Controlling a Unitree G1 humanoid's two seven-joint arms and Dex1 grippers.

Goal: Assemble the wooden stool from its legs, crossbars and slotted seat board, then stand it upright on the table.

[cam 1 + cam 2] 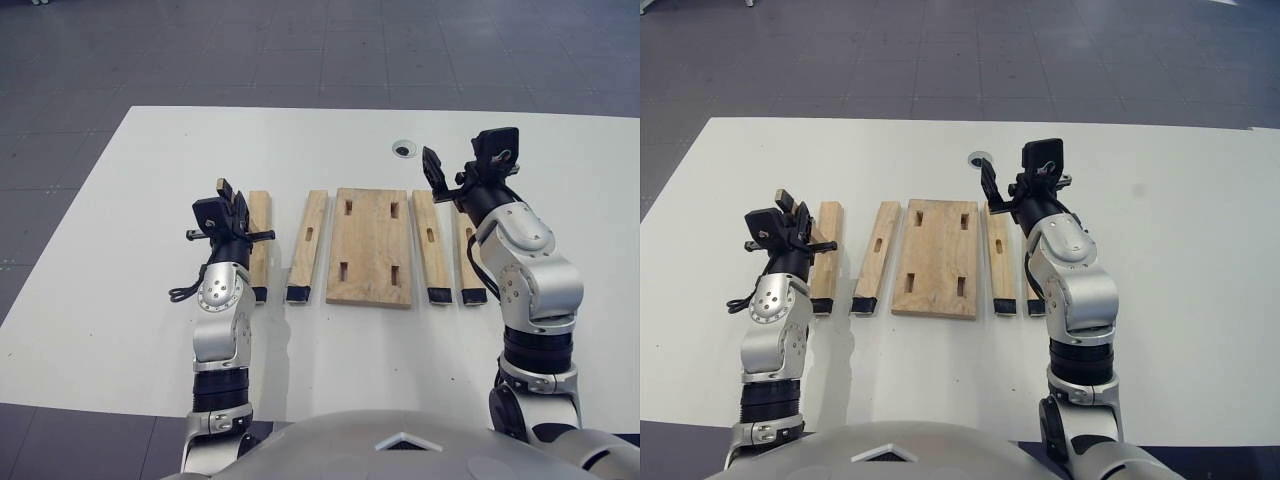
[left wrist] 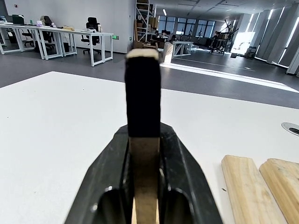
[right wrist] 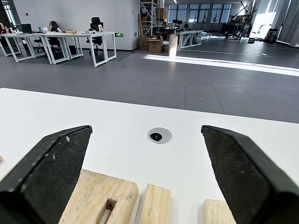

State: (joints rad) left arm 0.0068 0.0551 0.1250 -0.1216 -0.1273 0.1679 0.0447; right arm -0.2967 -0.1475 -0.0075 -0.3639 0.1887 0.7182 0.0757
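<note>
1. On the white table point(image 1: 120, 280), four wooden legs lie flat in a row and well back from the near edge, with their black-capped ends towards that edge.
2. The slotted seat board point(image 1: 370, 245) lies flat at mid-table. The outer left leg point(image 1: 260, 215) and inner left leg point(image 1: 308, 245) are on one side, and the inner right leg point(image 1: 431, 245) and outer right leg point(image 1: 466, 262) on the other.
3. The left gripper point(image 1: 233, 203) hangs over the outer left leg, fingers clenched together and grasping a thin wooden piece.
4. The right gripper point(image 1: 465, 158) hovers above the right legs' far ends, fingers spread wide.
5. A round cable port point(image 1: 404, 149) sits towards the far edge.
</note>
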